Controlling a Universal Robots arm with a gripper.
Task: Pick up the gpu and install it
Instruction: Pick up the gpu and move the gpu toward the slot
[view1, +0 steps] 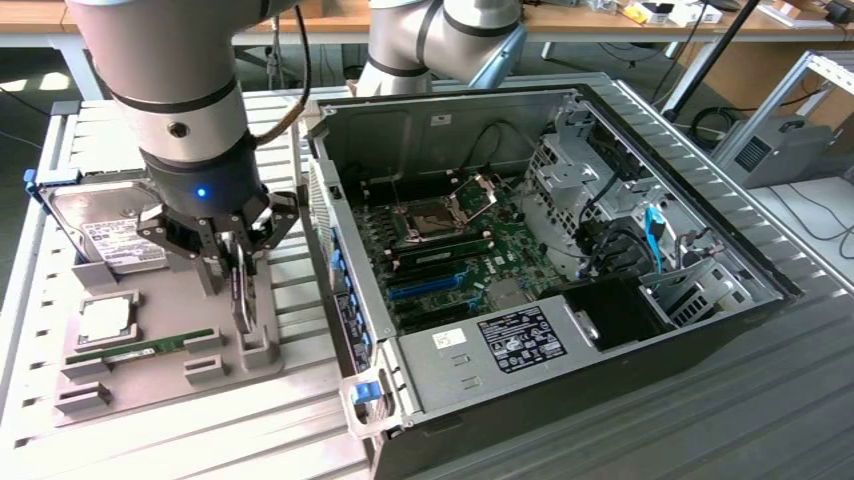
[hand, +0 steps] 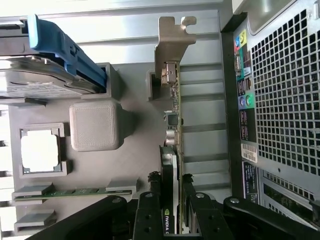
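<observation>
We note the gripper (view1: 230, 262) closed on the gpu (hand: 172, 160), pinching it across cooler and board faces. The card hangs on edge just above the grey holder tray (view1: 167, 300), beside the open case (view1: 350, 300). We judge it light, stiff and fragile; best held by the flat faces, clear of the silver bracket (hand: 172, 40).

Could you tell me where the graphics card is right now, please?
The graphics card hangs on edge just above the grey tray at the exterior view's left, clasped by the pincer, with the open computer case just to its right in that view.
</observation>
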